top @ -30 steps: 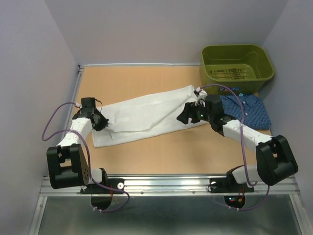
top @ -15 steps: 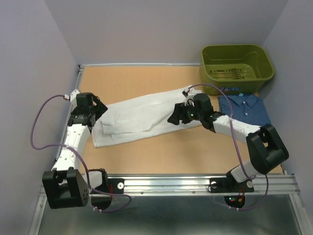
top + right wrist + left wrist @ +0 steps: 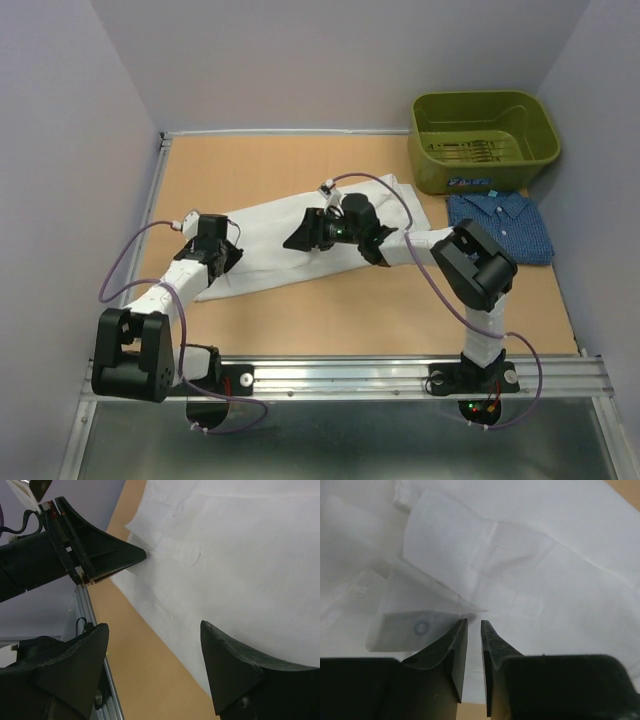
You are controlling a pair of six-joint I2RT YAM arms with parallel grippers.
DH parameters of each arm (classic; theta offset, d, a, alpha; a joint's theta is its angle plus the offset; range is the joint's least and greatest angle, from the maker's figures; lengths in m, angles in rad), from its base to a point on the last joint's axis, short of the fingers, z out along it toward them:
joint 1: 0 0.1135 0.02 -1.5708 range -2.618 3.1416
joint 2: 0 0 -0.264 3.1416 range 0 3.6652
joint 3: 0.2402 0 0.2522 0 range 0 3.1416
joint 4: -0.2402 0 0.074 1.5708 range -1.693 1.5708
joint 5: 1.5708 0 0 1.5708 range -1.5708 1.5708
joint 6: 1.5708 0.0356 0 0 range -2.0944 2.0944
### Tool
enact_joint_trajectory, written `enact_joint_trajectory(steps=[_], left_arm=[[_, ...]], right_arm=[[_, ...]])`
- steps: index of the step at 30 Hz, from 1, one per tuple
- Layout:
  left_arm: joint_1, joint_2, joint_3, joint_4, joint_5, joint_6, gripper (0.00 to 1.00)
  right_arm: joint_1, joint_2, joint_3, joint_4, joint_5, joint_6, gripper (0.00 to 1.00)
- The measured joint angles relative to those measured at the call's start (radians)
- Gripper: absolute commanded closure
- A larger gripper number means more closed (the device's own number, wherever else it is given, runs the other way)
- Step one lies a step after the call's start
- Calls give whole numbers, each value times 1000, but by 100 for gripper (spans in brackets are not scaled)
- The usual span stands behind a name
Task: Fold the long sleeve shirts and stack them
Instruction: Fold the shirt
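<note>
Top external view, white shirt [image 3: 270, 235] lying slantwise at centre, dark blue shirt [image 3: 500, 225] at far right, left wrist view, left gripper [image 3: 474, 622] jaws nearly together at a cuff fold, pinch cannot be told, right wrist view, right gripper [image 3: 154, 626] spread wide above white cloth

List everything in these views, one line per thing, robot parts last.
tan wooden table: one, tan, under everything.
olive-green plastic bin: one, green, far right corner.
plain white cloth shirt: one, white, spread across the table's middle and left.
dark blue patterned collared shirt: one, blue, right side, in front of the bin.
left gripper: one, black, jaws nearly together at the white shirt's left end.
right gripper: one, black, open above the white shirt's middle.
</note>
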Motion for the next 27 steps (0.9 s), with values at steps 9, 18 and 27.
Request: enact_joint_trajectory(steps=[9,18,27], left_arm=[[85,166,-36,183,17,-113,74],[154,166,-85,290,64,-152,76],[167,164,-87,294,80,-151,74]], right_arm=[[22,178,5,127,-2,72,21],[-112,181,-33,186,4,57,21],[-355,181,-40,211,4,10,21]])
